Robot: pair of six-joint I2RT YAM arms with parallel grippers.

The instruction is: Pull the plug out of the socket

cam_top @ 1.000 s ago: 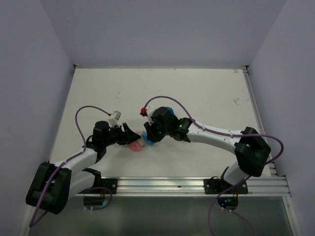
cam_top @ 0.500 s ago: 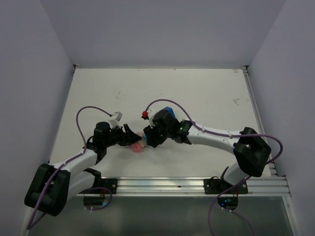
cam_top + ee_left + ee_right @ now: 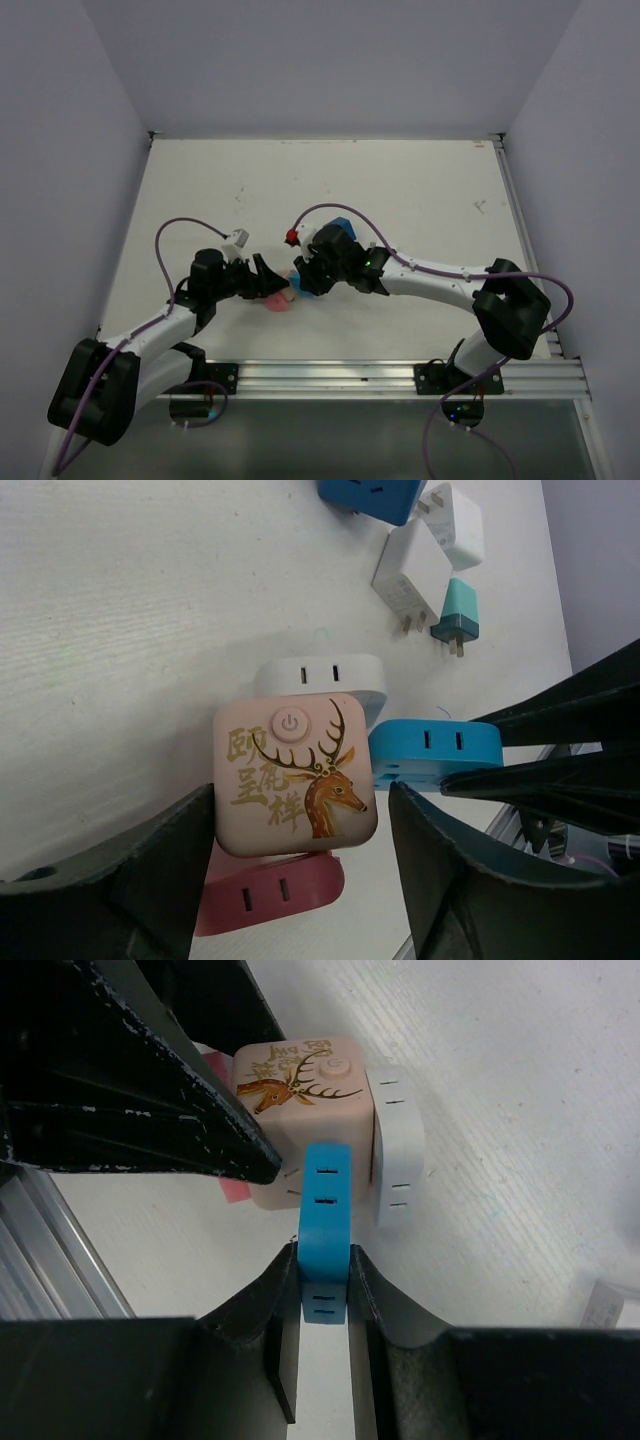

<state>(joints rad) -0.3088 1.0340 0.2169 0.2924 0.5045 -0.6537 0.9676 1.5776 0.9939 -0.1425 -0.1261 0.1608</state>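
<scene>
Near table (image 3: 400, 190) centre, my right gripper (image 3: 323, 1262) pinches the blue plug (image 3: 325, 1185), seated in the pink socket (image 3: 295, 775) | left gripper (image 3: 300, 802) straddles the socket, jaws wide, gap on one side | risk: an unbraced socket drags along, so the plug never separates.

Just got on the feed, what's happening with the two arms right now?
The right gripper is shut on the blue plug, which looks seated in the pink cube socket with the deer print. The left gripper straddles that cube, jaws open, one finger close against it and a small gap at the other. A white plug and a pink plug also sit in the cube.
</scene>
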